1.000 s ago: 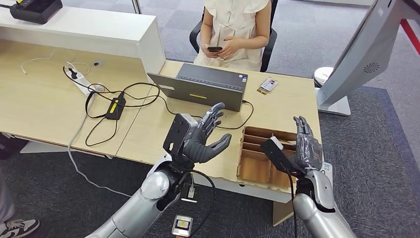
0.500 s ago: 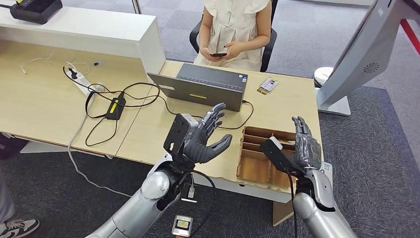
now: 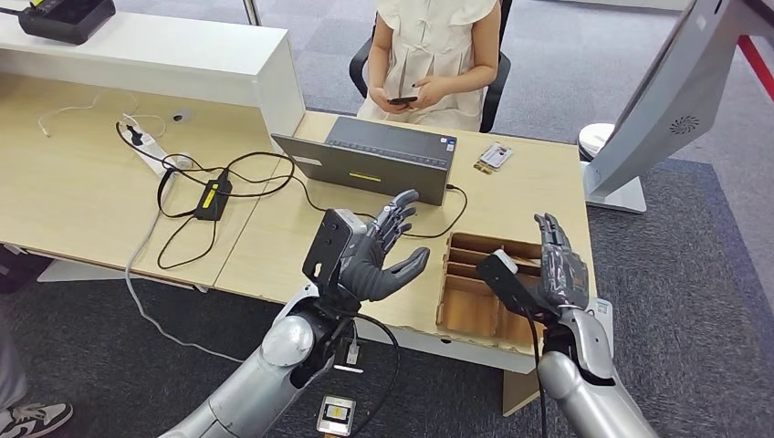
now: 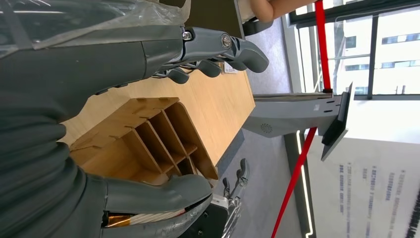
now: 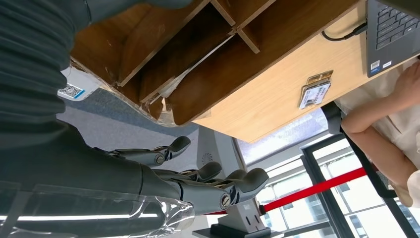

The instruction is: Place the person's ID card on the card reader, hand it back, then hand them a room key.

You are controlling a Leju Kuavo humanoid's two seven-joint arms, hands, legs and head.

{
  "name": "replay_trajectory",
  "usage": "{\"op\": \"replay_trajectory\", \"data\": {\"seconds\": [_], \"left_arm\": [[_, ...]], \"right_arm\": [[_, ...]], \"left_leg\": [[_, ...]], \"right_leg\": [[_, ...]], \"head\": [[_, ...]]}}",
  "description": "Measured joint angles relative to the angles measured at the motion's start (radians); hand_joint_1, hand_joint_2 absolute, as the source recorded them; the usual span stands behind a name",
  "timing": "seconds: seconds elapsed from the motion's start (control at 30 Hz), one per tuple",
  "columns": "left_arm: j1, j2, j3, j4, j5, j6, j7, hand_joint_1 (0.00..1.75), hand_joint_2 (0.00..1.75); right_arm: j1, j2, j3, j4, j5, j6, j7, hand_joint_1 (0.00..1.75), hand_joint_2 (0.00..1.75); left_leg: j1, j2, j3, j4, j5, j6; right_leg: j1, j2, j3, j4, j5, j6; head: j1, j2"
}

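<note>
On pale wood desk [image 3: 511, 196], slotted wooden organizer [image 3: 470, 292].

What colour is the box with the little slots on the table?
Light brown wood, the slotted box, best seen in the head view.

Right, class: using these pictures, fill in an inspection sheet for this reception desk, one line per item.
Surface: light wooden desk, with a raised white counter at the back left.
Job's things: ID card lies on the desk's far right; dark laptop mid-desk; wooden divided tray at the near edge.
Clutter: black device on the counter.
Hands: left hand and right hand both raised, fingers apart, holding nothing.
Cables: black cables and adapter, white power strip.
Surroundings: seated person holding a phone; grey kiosk stand.
</note>
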Motion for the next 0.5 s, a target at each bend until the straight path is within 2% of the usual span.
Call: {"op": "replay_trajectory", "data": {"seconds": [0.07,0.1,0.17,0.2,0.23,0.3,0.5], "left_arm": [[0.0,0.0,0.0,0.0,0.002,0.0,-0.001,0.0,1.75],[0.0,0.0,0.0,0.001,0.003,0.001,-0.001,0.0,1.75],[0.0,0.0,0.0,0.002,0.006,0.003,-0.002,0.0,1.75],[0.0,0.0,0.0,0.003,0.007,0.004,-0.003,0.0,1.75],[0.0,0.0,0.0,0.003,0.008,0.004,-0.004,0.0,1.75],[0.0,0.0,0.0,0.004,0.01,0.006,-0.004,0.0,1.75],[0.0,0.0,-0.002,0.006,0.016,0.007,-0.005,0.0,1.75]], "right_arm": [[0.0,0.0,0.001,0.004,-0.001,0.0,0.0,0.0,1.75],[-0.001,0.0,0.002,0.005,-0.003,0.001,-0.001,0.11,1.75],[-0.001,0.0,0.003,0.009,-0.008,0.003,-0.003,0.55,1.75],[-0.001,0.0,0.003,0.011,-0.011,0.005,-0.004,0.95,1.75],[-0.001,0.0,0.004,0.012,-0.014,0.007,-0.004,1.28,1.75],[-0.001,0.0,0.005,0.014,-0.021,0.012,-0.005,1.71,1.75],[-0.001,-0.001,0.006,0.016,-0.039,0.027,-0.006,1.75,1.75]], "left_leg": [[0.0,0.0,0.0,0.0,0.0,0.0],[0.0,0.0,0.0,0.0,0.0,0.0],[0.0,0.0,0.0,0.0,0.0,0.0],[0.0,0.0,0.0,0.0,0.0,0.0],[0.0,0.0,0.0,0.0,0.0,0.0],[0.0,0.0,0.0,0.0,0.0,0.0],[0.0,0.0,0.0,0.0,0.0,0.0]], "right_leg": [[0.0,0.0,0.0,0.0,0.0,0.0],[0.0,0.0,0.0,0.0,0.0,0.0],[0.0,0.0,0.0,0.0,0.0,0.0],[0.0,0.0,0.0,0.0,0.0,0.0],[0.0,0.0,0.0,0.0,0.0,0.0],[0.0,0.0,0.0,0.0,0.0,0.0],[0.0,0.0,0.0,0.0,0.0,0.0]], "head": [[0.0,0.0],[0.0,0.0],[0.0,0.0],[0.0,0.0],[0.0,0.0],[0.0,0.0],[0.0,0.0]]}}
